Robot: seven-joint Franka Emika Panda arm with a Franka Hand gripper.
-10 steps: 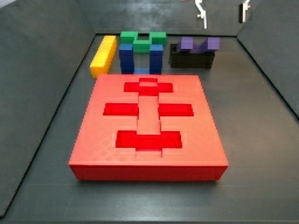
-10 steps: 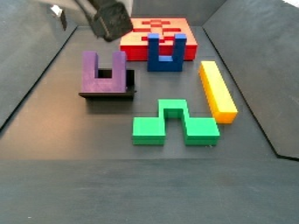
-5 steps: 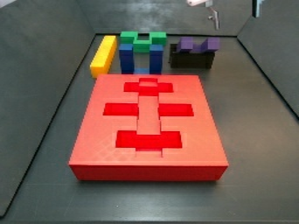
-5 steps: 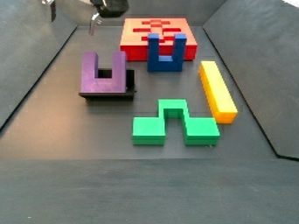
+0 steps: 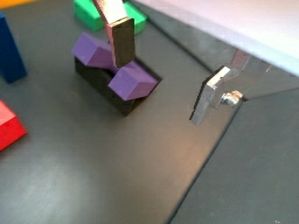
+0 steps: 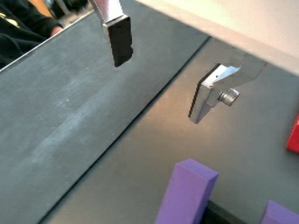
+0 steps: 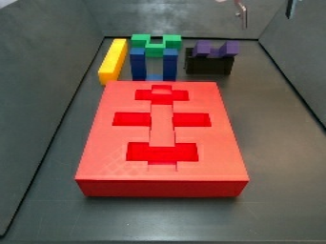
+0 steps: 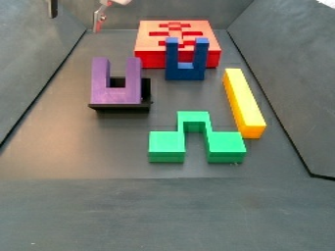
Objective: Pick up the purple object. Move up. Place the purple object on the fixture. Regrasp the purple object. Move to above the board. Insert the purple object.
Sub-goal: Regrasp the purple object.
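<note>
The board (image 7: 162, 136), big and red, fills the middle of a side view, its cross and bar cutouts bare, nothing inserted yet. At the upper right of that frame sits the fixture (image 7: 211, 65), low and dark, and the purple object (image 7: 215, 47) rests on it, prongs up. In a side view from the opposite end, the purple object (image 8: 116, 81) stands left of centre on the fixture (image 8: 127, 105), so the placing looks done and the regrasp is the step in hand.

The gripper (image 7: 265, 9) hangs at the very top right edge, well above the piece. In a wrist view its fingers (image 5: 118, 40) are spread wide with nothing between them, and the purple object (image 5: 117, 68) sits apart beneath.

Next call, as I read it: come down over the block, line the pads on its sides, then close.
</note>
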